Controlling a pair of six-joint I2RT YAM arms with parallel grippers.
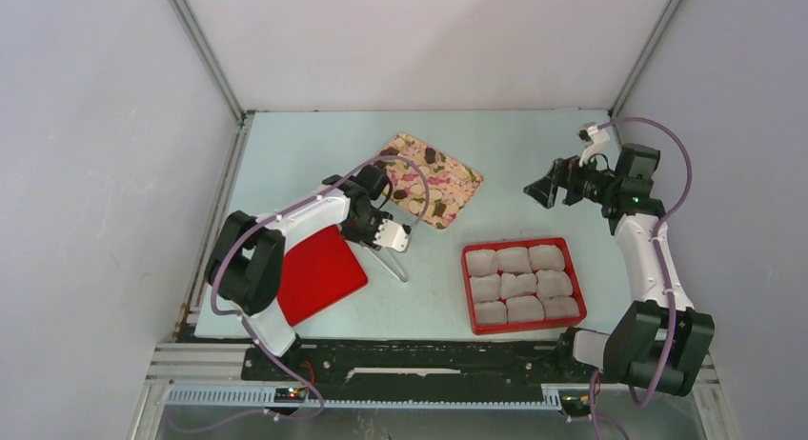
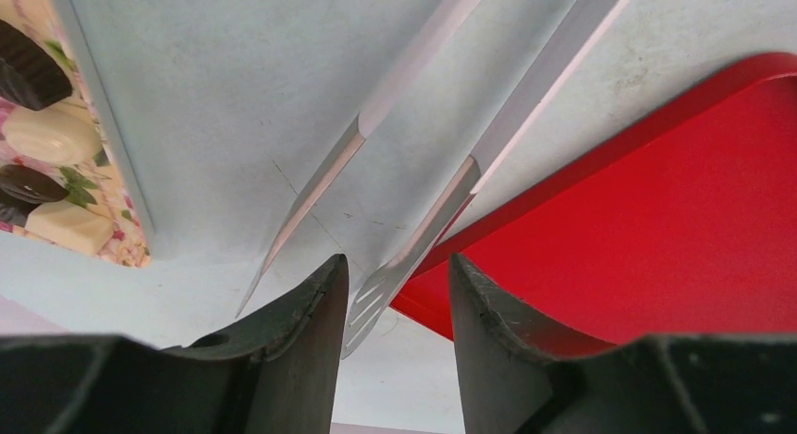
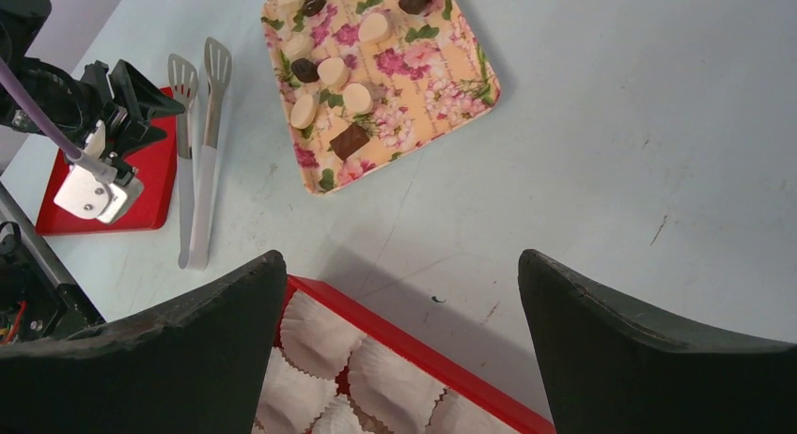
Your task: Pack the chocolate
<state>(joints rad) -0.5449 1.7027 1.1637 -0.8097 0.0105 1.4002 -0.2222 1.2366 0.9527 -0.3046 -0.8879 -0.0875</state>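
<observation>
The tray (image 3: 442, 86) is cream-yellow, printed with pink flowers and green leaves. The chocolate (image 3: 350, 141) on it is part dark brown, part pale cream. In the top view, nearer the arms than the tray, a bright red box (image 1: 519, 243) holds crinkled white paper cups (image 1: 519, 286). Left of the tray lie silver-grey tongs (image 3: 209, 152) and a plain red lid (image 1: 319, 269). Under the tray, the table (image 1: 314, 154) is pale blue-green.

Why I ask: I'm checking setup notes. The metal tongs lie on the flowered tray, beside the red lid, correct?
Not quite. The metal tongs lie on the table, not the flowered tray, beside the red lid; the right wrist view shows this.
</observation>
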